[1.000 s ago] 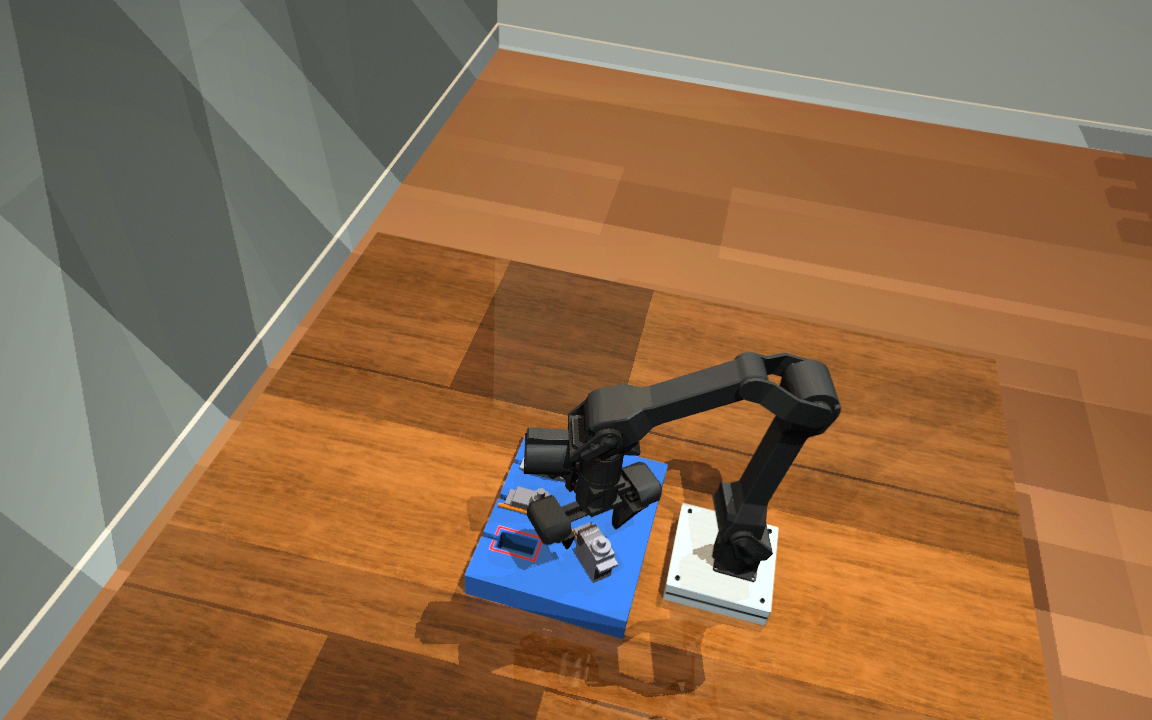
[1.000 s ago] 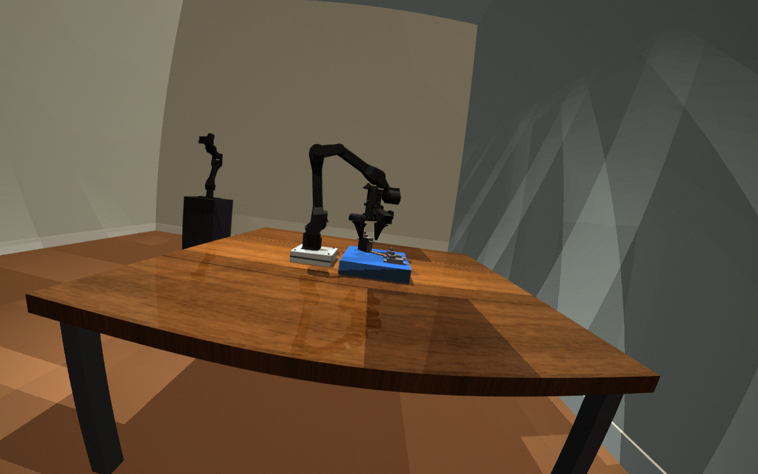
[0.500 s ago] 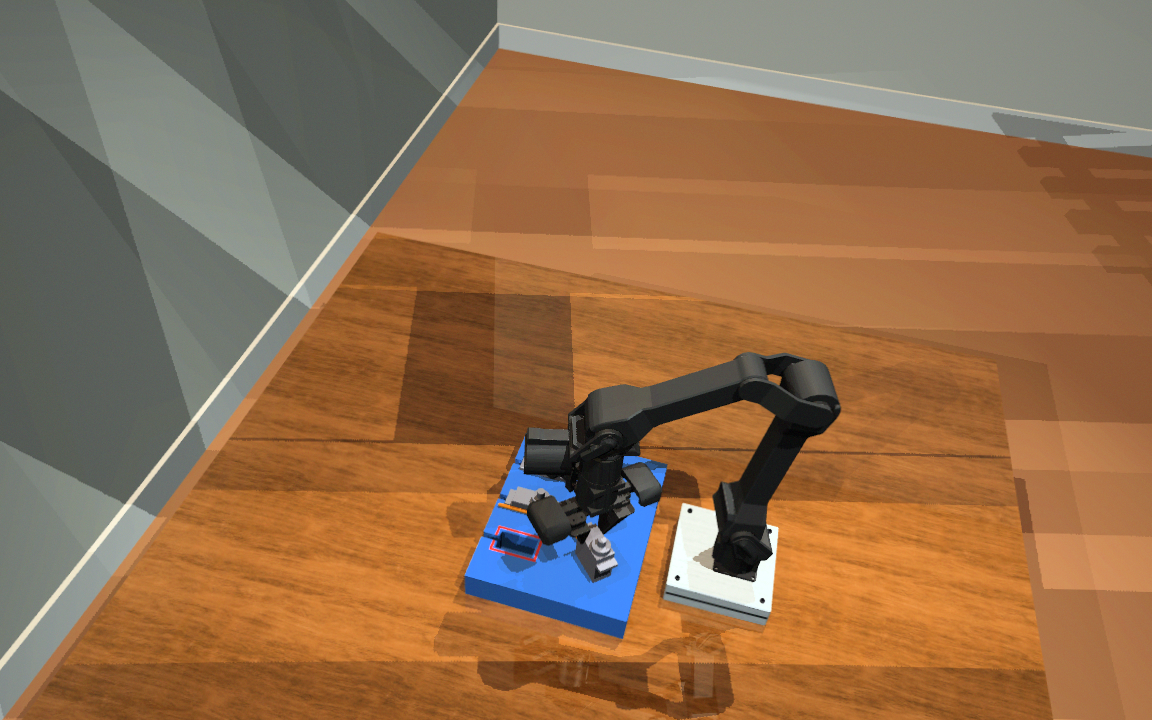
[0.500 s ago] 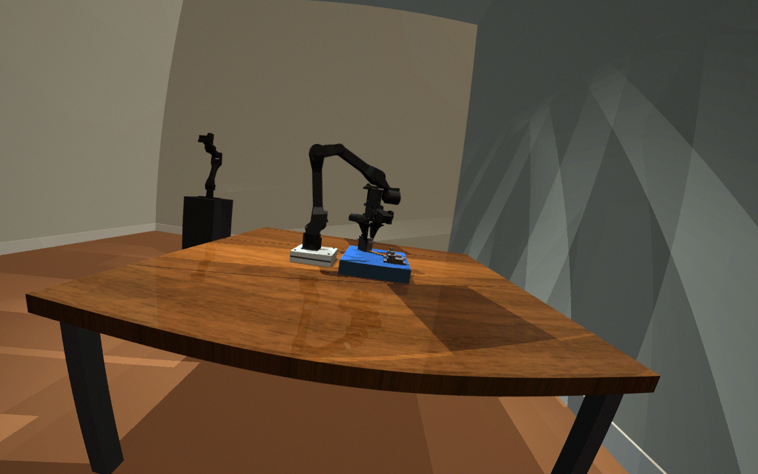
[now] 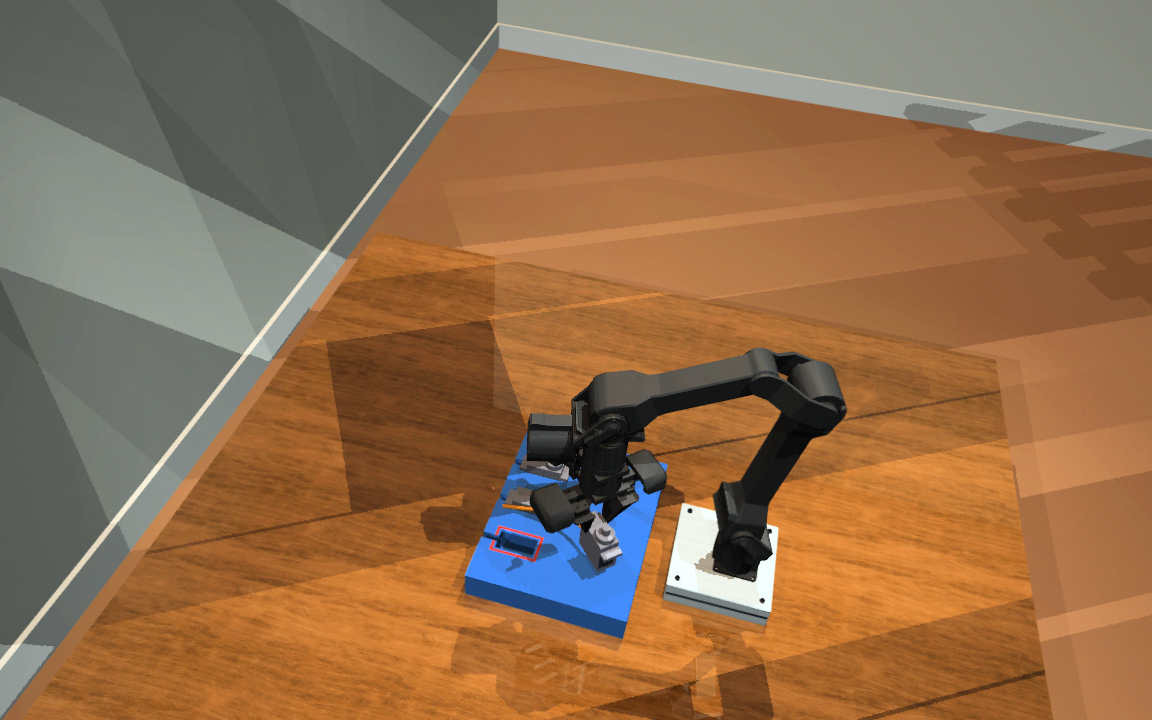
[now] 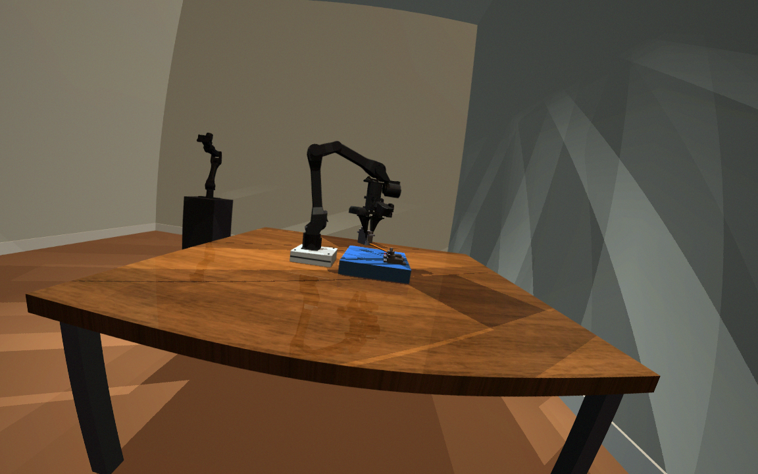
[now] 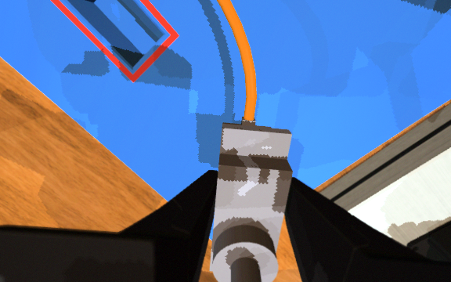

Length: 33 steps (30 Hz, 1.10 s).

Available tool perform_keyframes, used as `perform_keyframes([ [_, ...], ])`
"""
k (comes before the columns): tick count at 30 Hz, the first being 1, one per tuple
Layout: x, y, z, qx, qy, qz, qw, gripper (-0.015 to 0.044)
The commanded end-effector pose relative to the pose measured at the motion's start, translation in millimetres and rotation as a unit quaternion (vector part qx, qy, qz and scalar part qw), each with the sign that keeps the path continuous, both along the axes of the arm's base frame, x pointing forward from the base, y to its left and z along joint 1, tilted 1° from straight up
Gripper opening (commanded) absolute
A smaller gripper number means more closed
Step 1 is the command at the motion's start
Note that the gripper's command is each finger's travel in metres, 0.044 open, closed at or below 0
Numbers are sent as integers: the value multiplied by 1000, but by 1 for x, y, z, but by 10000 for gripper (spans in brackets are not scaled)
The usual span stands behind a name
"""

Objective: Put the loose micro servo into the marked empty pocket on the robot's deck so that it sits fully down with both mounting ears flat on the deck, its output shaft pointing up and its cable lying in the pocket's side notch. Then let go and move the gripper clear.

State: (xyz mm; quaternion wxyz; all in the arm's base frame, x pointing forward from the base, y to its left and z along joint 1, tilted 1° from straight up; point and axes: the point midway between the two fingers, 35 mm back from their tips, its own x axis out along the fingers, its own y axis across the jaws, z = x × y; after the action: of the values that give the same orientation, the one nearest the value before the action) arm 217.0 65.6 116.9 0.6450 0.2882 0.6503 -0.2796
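Gripper (image 7: 249, 196) fingers clamp the grey servo (image 7: 250, 184) by its sides above the blue deck (image 7: 327, 78) near its edge, shaft toward the wrist camera, orange cable (image 7: 247, 66) arcing away over the deck, with the red-marked pocket (image 7: 125, 29) apart at upper left.

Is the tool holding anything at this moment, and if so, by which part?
Yes. The tool is shut on the servo, its fingers pressing the two long sides of the grey body, near the shaft end. The orange cable trails free from the far end.
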Motion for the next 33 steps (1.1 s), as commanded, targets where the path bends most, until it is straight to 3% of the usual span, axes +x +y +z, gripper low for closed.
perform_keyframes([
  [1, 3, 2, 1, 2, 0, -2, 1000, 0],
  [16, 16, 12, 1, 2, -1, 14, 1000, 0],
  [33, 16, 12, 1, 3, -5, 285, 958, 0],
])
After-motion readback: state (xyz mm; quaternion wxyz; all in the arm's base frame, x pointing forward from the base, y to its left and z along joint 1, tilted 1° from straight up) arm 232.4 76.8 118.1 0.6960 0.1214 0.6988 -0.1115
